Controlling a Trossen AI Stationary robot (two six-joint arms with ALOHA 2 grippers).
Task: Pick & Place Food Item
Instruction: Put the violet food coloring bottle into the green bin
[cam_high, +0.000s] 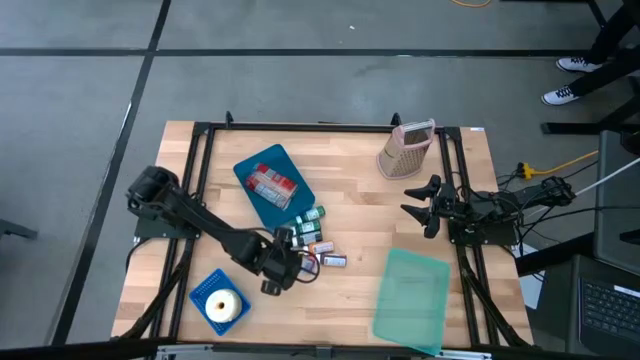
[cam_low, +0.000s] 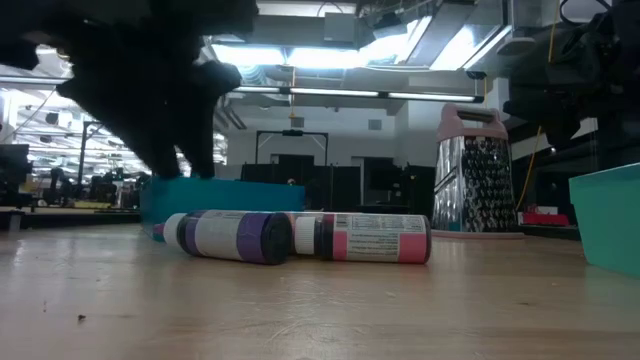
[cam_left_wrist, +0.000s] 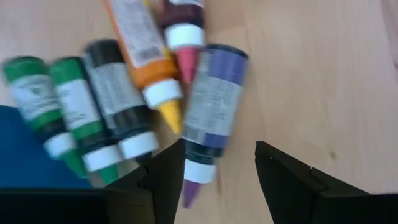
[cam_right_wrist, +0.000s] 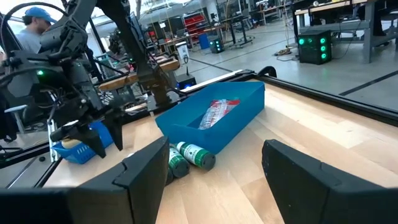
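Six or so small bottles (cam_left_wrist: 134, 93) lie under the left hand (cam_left_wrist: 217, 180), fingers partly open, holding nothing

Item count on the surface (cam_high: 350, 215):

- Bottles (cam_left_wrist: 211, 106): six, clustered just ahead of the left gripper (cam_left_wrist: 214, 180); two green, one black, one orange, one pink, one purple.
- Blue trays: two. One tray (cam_high: 250, 175) beyond the bottles holds one packet (cam_high: 272, 183); one small tray (cam_high: 200, 290) beside the left gripper holds one white roll (cam_high: 222, 305).
- Green bin (cam_high: 410, 300): one, near the right gripper (cam_high: 420, 205).
- Grater (cam_high: 405, 150): one.
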